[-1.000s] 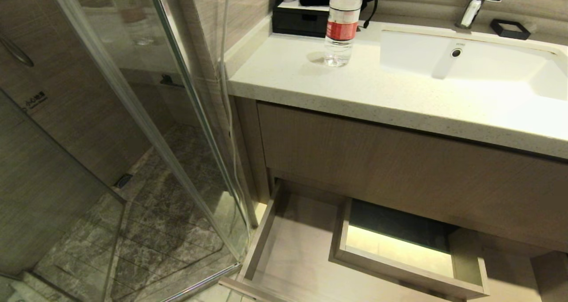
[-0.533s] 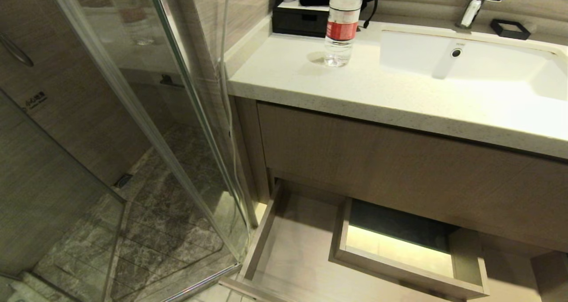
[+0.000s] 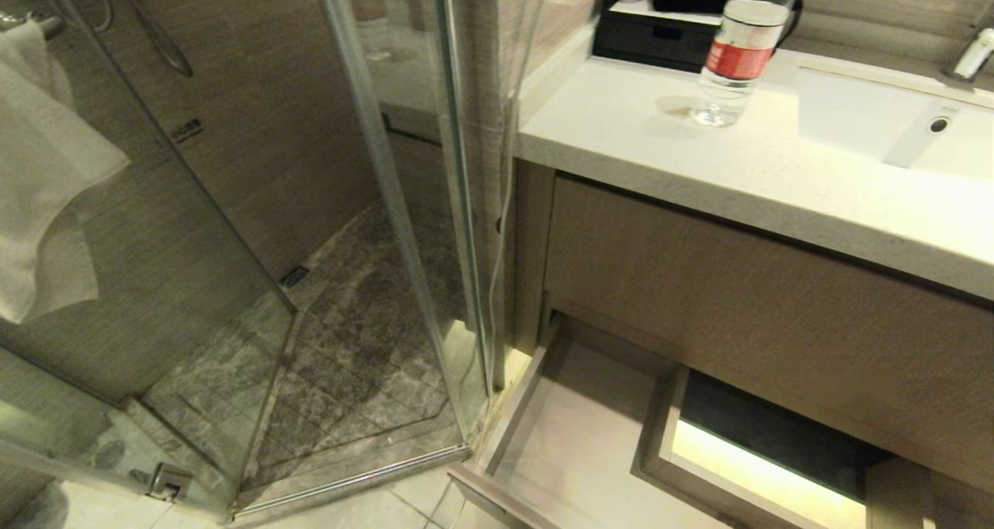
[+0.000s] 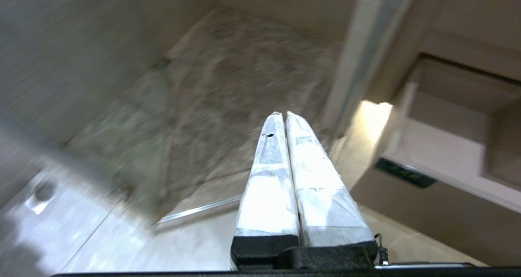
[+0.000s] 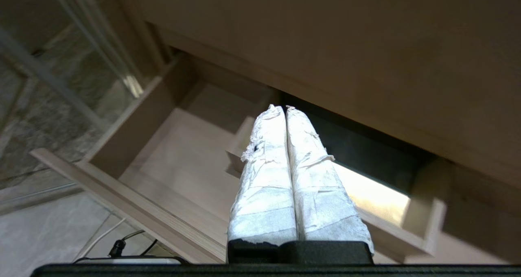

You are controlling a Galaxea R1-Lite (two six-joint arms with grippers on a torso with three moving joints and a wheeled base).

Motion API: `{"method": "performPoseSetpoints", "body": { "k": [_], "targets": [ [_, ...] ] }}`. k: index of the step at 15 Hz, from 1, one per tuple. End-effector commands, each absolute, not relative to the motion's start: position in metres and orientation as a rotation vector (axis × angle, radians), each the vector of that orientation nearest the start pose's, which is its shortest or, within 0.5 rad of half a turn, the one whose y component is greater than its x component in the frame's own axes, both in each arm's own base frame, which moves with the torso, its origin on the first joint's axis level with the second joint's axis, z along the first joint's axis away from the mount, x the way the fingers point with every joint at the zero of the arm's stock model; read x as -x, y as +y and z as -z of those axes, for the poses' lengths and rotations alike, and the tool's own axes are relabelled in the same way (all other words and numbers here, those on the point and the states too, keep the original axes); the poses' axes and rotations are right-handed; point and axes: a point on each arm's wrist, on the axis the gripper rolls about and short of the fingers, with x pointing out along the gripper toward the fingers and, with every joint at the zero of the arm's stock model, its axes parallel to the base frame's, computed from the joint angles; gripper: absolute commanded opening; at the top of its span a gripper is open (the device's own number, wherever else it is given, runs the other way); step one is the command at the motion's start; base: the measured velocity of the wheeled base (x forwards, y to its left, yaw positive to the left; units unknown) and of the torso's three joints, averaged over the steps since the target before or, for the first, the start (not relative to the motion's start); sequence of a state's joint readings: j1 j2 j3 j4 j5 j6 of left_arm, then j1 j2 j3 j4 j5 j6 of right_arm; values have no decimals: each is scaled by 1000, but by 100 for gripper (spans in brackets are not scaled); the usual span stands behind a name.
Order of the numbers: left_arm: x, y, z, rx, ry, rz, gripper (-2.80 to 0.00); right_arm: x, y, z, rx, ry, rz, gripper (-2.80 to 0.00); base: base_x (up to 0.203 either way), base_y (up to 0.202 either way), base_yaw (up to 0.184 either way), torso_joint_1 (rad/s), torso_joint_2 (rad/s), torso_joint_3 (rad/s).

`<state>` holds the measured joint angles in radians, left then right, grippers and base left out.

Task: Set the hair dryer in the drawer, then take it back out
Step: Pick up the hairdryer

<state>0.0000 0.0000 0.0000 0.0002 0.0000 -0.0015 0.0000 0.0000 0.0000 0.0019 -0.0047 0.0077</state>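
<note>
Left claw (image 4: 283,118) hangs clenched and empty above the shower floor (image 4: 228,86), beside the glass (image 3: 404,203). Right claw (image 5: 283,112), also clenched on nothing, hangs over the drawer (image 3: 575,436), which stands pulled out beneath the bench (image 3: 699,164) with its bottle (image 3: 734,55). The dryer shows on the black box behind the bottle.

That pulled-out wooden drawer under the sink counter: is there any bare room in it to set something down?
Yes. The light-brown wood-grain drawer has a bare floor between its left side wall and the boxed cutout. On the pale speckled countertop, the strip in front of the clear plastic water bottle is free; behind it, the black box crowds the corner.
</note>
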Motion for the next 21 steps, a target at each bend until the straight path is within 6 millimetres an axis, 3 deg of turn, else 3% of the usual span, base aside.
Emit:
{"method": "performPoseSetpoints", "body": {
  "k": [1,14,21],
  "targets": [
    [23,0,-75,2,0,0,-280,23,0,-75,-9,5,5,-280,3,7,148,7,2,7],
    [23,0,-75,2,0,0,-280,23,0,-75,-14,2,5,-280,0,0,7,0,0,0],
    [23,0,-75,2,0,0,-280,23,0,-75,-15,3,5,-280,1,9,-149,2,1,2]
  ]
}}
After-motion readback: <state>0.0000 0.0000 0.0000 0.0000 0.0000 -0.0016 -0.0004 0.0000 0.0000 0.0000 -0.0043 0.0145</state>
